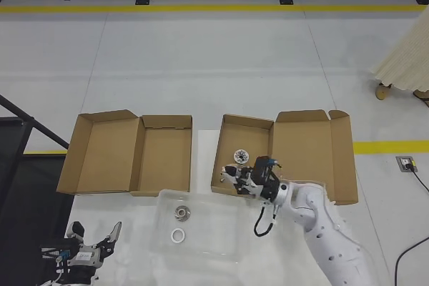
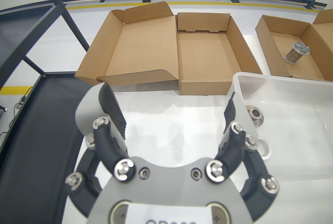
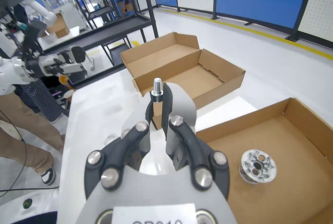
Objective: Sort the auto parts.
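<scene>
- Currently: silver threaded stud (image 3: 157,91), smooth collar under the thread, upright.
- Fingers (image 3: 179,102) of right gripper (image 3: 158,105) pinch its lower shank; the thread pokes above the tips, over the near end of right cardboard box (image 3: 299,108).
- Fingers of left gripper (image 2: 169,102) spread, well above desk (image 2: 169,126).
- In clear bin (image 2: 286,78): flanged bushing (image 2: 255,115), white ring (image 2: 264,148).
- In right cardboard box: perforated metal spool (image 3: 258,166).

You had a black rack (image 1: 18,207) beside the table's (image 1: 129,207) left edge. A yellow line (image 1: 200,8) crossed the floor beyond.

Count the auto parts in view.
4: perforated silver metal spool in right brown cardboard box; flanged grey metal bushing and pale flat ring in clear plastic bin; threaded silver metal stud in right gripper. More may be hidden.
</scene>
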Motion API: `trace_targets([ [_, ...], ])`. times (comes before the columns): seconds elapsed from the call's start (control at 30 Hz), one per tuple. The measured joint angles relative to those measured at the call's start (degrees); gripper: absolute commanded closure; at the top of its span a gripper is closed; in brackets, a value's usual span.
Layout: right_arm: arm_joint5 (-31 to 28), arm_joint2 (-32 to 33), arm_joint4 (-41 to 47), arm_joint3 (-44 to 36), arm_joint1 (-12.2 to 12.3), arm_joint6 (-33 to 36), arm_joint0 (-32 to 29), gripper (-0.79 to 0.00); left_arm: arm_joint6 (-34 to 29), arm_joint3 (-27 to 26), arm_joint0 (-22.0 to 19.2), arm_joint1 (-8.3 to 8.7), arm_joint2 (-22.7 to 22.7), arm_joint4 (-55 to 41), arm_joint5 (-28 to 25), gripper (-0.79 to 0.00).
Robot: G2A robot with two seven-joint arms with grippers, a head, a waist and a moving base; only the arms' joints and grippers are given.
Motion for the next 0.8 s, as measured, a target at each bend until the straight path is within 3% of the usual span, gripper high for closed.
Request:
trace_targets([
  [0.13, 7.28, -0.55, -1.97, -1.33, 0.04, 10.22, 1.67, 0.0, 0.0, 0.0, 0.0, 0.0, 0.0, 0.0, 0.0, -0.785],
  [0.3, 12.27, -1.62, -2.25, -0.86, -0.09, 23.17, 4.86, 0.0, 0.0, 0.0, 0.0, 0.0, 0.0, 0.0, 0.0, -0.785],
  [0.8, 11.61, -8.88, -3.7, 7.6, -1.01, 46.25, 14.28, 0.0, 0.0, 0.0, 0.0, 0.0, 0.0, 0.0, 0.0, -0.785],
])
